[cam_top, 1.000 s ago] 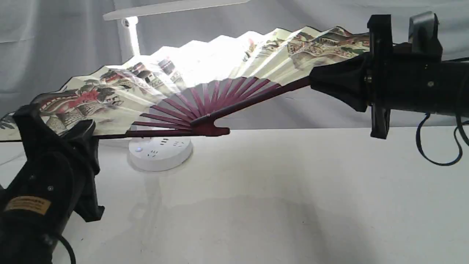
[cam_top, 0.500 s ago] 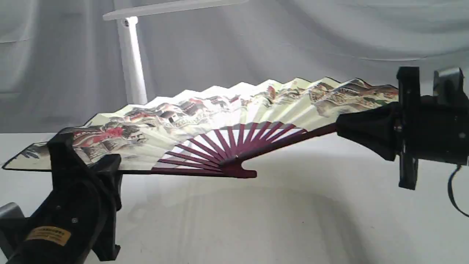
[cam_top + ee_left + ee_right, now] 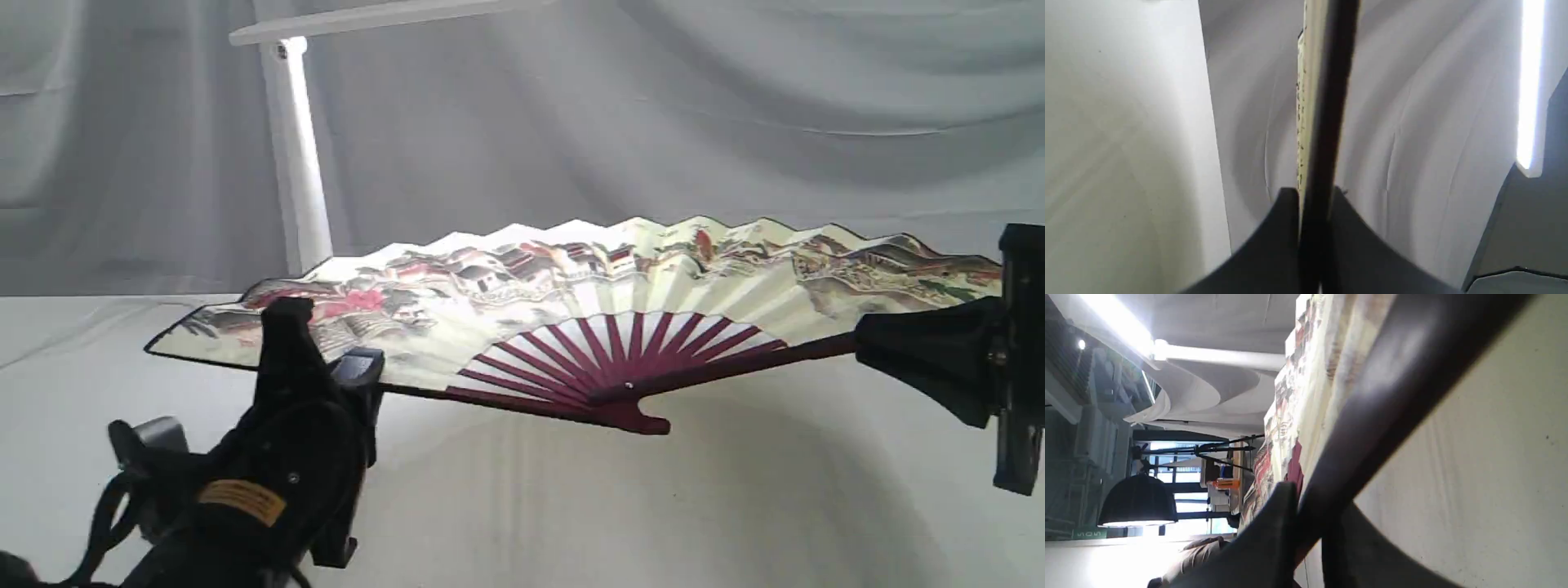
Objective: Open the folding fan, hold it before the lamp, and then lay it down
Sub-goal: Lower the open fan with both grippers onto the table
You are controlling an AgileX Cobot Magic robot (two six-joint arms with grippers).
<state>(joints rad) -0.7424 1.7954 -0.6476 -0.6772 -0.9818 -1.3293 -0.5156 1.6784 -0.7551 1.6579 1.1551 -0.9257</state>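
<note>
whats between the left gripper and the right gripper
The open folding fan fills the whole stretch: the left gripper and right gripper are each shut on one outer guard. The exterior view shows this.

Table (image 3: 775, 523): white cloth over it; lamp (image 3: 300, 188) stem rises at its far side, base hidden; broad grey shadow right of the lamp.

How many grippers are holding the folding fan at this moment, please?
2. The left gripper is shut on the left-end guard of the folding fan; the right gripper is shut on the other guard at its right end. No others are in view.
</note>
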